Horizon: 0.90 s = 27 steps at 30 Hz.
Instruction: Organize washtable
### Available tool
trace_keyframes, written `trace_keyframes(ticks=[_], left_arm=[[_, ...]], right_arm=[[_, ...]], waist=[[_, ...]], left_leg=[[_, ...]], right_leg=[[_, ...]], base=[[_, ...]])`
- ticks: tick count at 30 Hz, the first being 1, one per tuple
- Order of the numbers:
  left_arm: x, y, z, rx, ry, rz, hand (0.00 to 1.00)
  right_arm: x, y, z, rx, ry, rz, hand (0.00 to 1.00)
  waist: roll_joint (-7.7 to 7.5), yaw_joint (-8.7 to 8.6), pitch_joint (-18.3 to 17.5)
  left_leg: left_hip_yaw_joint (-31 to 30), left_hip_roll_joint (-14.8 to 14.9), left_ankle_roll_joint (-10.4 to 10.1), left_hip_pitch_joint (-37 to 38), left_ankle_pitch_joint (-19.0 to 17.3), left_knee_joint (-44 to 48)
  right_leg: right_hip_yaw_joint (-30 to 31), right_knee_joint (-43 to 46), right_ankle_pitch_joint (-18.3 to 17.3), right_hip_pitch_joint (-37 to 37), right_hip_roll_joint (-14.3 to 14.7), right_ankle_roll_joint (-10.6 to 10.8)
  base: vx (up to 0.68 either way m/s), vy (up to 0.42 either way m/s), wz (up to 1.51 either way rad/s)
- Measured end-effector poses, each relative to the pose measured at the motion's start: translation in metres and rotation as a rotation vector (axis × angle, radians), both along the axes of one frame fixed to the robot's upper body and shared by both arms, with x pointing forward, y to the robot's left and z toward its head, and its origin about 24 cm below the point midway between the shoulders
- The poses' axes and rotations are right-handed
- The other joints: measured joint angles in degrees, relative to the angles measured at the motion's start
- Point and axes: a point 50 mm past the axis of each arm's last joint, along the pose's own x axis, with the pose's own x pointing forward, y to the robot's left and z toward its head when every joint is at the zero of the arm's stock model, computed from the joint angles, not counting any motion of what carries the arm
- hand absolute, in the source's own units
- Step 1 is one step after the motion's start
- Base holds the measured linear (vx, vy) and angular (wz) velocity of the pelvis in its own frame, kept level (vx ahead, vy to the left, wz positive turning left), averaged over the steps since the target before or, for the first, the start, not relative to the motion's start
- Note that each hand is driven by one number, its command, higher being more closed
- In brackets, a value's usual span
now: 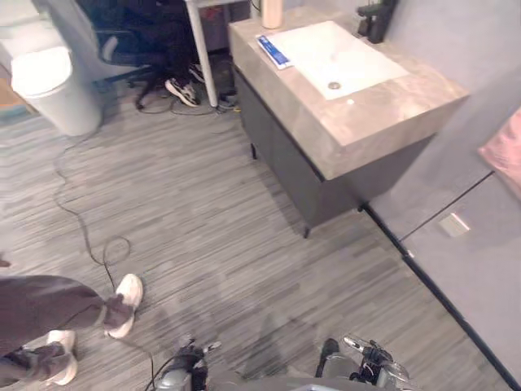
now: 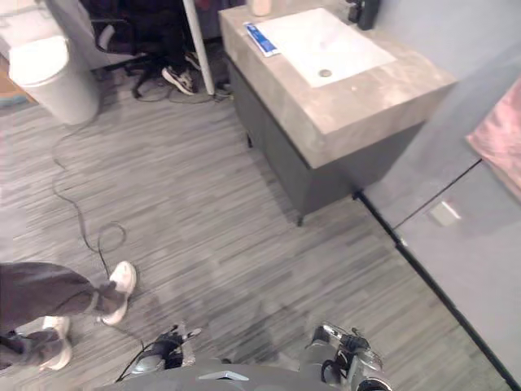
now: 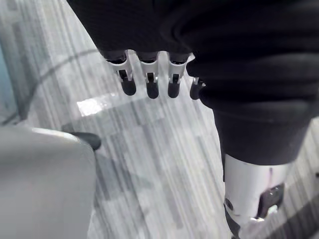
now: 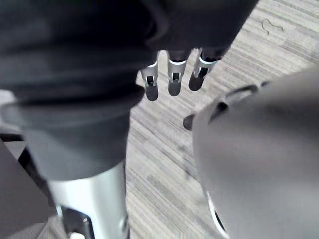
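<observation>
Floor: grey wood-grain planks, running across the whole room. The desk – a stone-topped wash cabinet with a dark front – is standing against the grey wall at the far right, well apart from both hands. A white basin is sitting sunk into its top. A blue-and-white flat pack is lying on the stone just beside the basin's left rim. A white toilet is standing far left. A person's trouser leg and white shoe are showing near left.

Cut off or unclear: a beige container at the desk's far corner is running out of the picture. So is a black fixture behind the basin – I cannot tell what kind. Something pink is hanging at the right edge.

Left hand and right hand are hanging low over the floor. In the wrist views the left fingers and right fingers are pointing down, straight and slightly apart, clamping nothing.
</observation>
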Motion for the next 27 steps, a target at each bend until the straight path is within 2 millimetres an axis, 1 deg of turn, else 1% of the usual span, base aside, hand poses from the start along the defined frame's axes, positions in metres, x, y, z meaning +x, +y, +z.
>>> trace_keyframes(ticks=[1, 2, 3, 4, 5, 6, 7, 8, 9, 10, 12, 13, 15, 16, 17, 19, 21, 24, 27], left_arm=[[0.0, 0.0, 0.0, 0.002, 0.002, -0.012, 0.0], [-0.001, 0.0, 0.0, 0.015, 0.007, -0.04, 0.0], [-0.001, 0.001, 0.0, 0.018, 0.008, -0.049, 0.0], [-0.001, 0.001, 0.0, 0.018, 0.007, -0.05, 0.0], [0.0, 0.003, 0.0, 0.023, 0.006, -0.048, 0.0], [0.0, 0.004, 0.0, 0.024, 0.006, -0.047, 0.0], [0.0, 0.005, 0.001, 0.025, 0.004, -0.045, 0.0], [0.001, 0.009, 0.001, 0.031, 0.0, -0.032, 0.0], [0.0, 0.013, 0.002, 0.039, 0.003, -0.023, 0.0], [-0.001, 0.014, 0.001, 0.033, 0.008, -0.008, 0.0], [-0.003, 0.012, 0.0, 0.021, 0.017, 0.011, 0.0], [-0.004, 0.009, -0.002, 0.01, 0.029, 0.021, 0.0], [-0.005, 0.007, -0.002, -0.001, 0.03, 0.035, 0.0], [-0.006, 0.006, -0.003, -0.005, 0.035, 0.037, 0.0], [-0.007, 0.006, -0.003, -0.005, 0.038, 0.038, 0.0], [-0.007, 0.007, -0.004, -0.003, 0.043, 0.041, 0.0], [-0.009, 0.009, -0.004, 0.0, 0.052, 0.042, 0.0], [-0.01, 0.01, -0.004, 0.002, 0.057, 0.045, 0.0], [-0.01, 0.011, -0.004, 0.004, 0.058, 0.046, 0.0]], right_arm=[[0.001, 0.001, 0.0, 0.001, -0.002, 0.008, 0.0], [0.003, 0.002, 0.0, 0.0, -0.004, 0.025, 0.0], [0.006, 0.004, 0.001, 0.002, -0.009, 0.034, 0.0], [0.004, 0.006, 0.0, 0.006, -0.005, 0.032, 0.0], [0.002, 0.006, 0.0, 0.008, -0.002, 0.031, 0.0], [0.0, 0.006, -0.001, 0.009, 0.003, 0.03, 0.0], [-0.003, 0.006, -0.002, 0.01, 0.009, 0.028, 0.0], [-0.005, 0.008, -0.002, 0.016, 0.012, 0.03, 0.0], [-0.004, 0.012, -0.003, 0.032, 0.008, 0.034, 0.0], [-0.003, 0.015, -0.003, 0.04, 0.002, 0.036, 0.0], [-0.004, 0.015, -0.003, 0.038, 0.003, 0.036, 0.0], [-0.005, 0.014, -0.003, 0.036, 0.006, 0.035, 0.0], [-0.006, 0.013, -0.004, 0.035, 0.009, 0.034, 0.0], [-0.007, 0.013, -0.004, 0.036, 0.01, 0.036, 0.0], [-0.007, 0.014, -0.004, 0.038, 0.011, 0.037, 0.0], [-0.01, 0.017, -0.005, 0.049, 0.02, 0.04, 0.0], [-0.017, 0.022, -0.008, 0.074, 0.045, 0.043, 0.0], [-0.02, 0.022, -0.009, 0.079, 0.053, 0.042, 0.0], [-0.021, 0.023, -0.01, 0.073, 0.06, 0.06, 0.0]], waist=[[-0.12, -0.01, -0.05], [-0.24, -0.11, 0.05], [-0.44, -0.19, 0.06], [-0.21, -0.24, 0.26], [-0.46, -0.24, 0.26], [-0.77, -0.19, 0.19], [-1.06, -0.13, 0.16], [-1.82, 0.12, 0.1], [-2.74, 0.24, -0.2], [-3.23, 0.32, -0.53], [-3.38, 0.55, -0.65], [-2.87, 0.6, -1.35], [-2.81, 0.63, -1.64], [-2.55, 0.69, -1.92], [-2.45, 0.69, -2.13], [-3.0, 0.67, -2.49], [-4.07, 0.65, -3.3], [-4.61, 0.76, -3.79], [-4.77, 1.1, -4.04]], left_leg=[[0.0, -0.44, 0.31, 0.01, 0.1, 0.18], [-0.03, -0.73, 2.18, -0.67, 0.07, 0.84], [-0.71, -0.56, 3.04, -1.65, 0.04, 1.21], [-1.3, -0.37, 3.3, -2.12, 0.15, 1.29], [-2.93, 0.1, 3.45, -2.44, 0.53, 1.51], [-4.73, 0.34, 3.16, -2.42, 0.94, 1.46], [-5.47, 0.26, 2.93, -2.42, 1.11, 1.45], [-6.34, -0.06, 2.64, -2.45, 1.28, 1.43], [-7.44, -0.27, 2.0, -2.64, 1.68, 1.18], [-8.4, 0.31, 1.55, -2.57, 2.6, 0.05], [-8.85, 0.95, 1.26, -2.53, 3.6, -1.74], [-9.13, 1.47, 0.87, -2.62, 4.53, -3.52], [-9.15, 1.52, 0.84, -2.59, 4.86, -4.34], [-9.01, 1.52, 0.83, -2.3, 4.88, -4.3], [-8.96, 1.5, 0.83, -2.31, 4.88, -4.38], [-9.01, 1.48, 0.84, -2.27, 4.86, -4.63], [-9.36, 1.44, 0.87, -2.15, 4.84, -4.88], [-9.61, 1.3, 0.95, -0.94, 4.8, -4.81], [-9.68, 0.69, 1.21, -0.45, 4.65, -4.39]], right_leg=[[0.69, -1.01, 1.27, 0.42, -0.13, 0.14], [1.82, -2.44, 4.17, 0.49, 0.09, 0.39], [3.62, -2.62, 4.74, 0.29, 0.81, 0.39], [5.23, -1.54, 3.06, 0.34, 1.58, 0.38], [7.31, 1.33, -1.55, 1.43, 3.95, 0.1], [8.25, 2.33, -5.48, 3.41, 6.17, -0.64], [8.37, 2.3, -6.92, 4.24, 6.73, -0.8], [8.57, 2.04, -8.63, 4.96, 6.92, -0.7], [9.63, 1.77, -10.77, 5.35, 7.12, 0.67], [9.23, 2.06, -11.7, 5.04, 7.74, 0.55], [9.02, 1.58, -11.82, 4.66, 8.4, 0.59], [9.32, 0.63, -11.81, 4.35, 9.14, 0.61], [9.61, 0.28, -11.78, 4.17, 9.34, 0.63], [9.74, -0.09, -11.18, 4.41, 9.39, 1.02], [9.77, -0.23, -10.96, 4.5, 9.37, 0.85], [9.77, -1.36, -10.11, 5.3, 9.48, 0.57], [9.93, -3.36, -9.35, 6.72, 9.61, -0.05], [10.0, -4.94, -8.5, 9.25, 9.56, -0.81], [10.03, -5.14, -8.36, 10.16, 8.97, -1.01]], base=[[-0.14, 0.225, -0.14], [-0.12, 0.171, 0.02], [-0.06, 0.1, 0.12], [0.1, -0.152, 0.41], [0.21, -0.401, 0.65], [0.2, -0.446, 0.7], [0.09, -0.341, 0.58], [-0.01, -0.235, 0.44], [-0.05, -0.283, 0.48], [-0.05, -0.263, 0.38], [-0.02, -0.201, 0.18], [0.03, -0.165, 0.1], [0.08, -0.12, 0.03], [0.12, -0.089, -0.02], [0.14, -0.084, 0.0], [0.15, -0.077, 0.06], [0.17, -0.037, 0.18], [0.13, 0.034, 0.22], [0.08, 0.031, 0.08]])
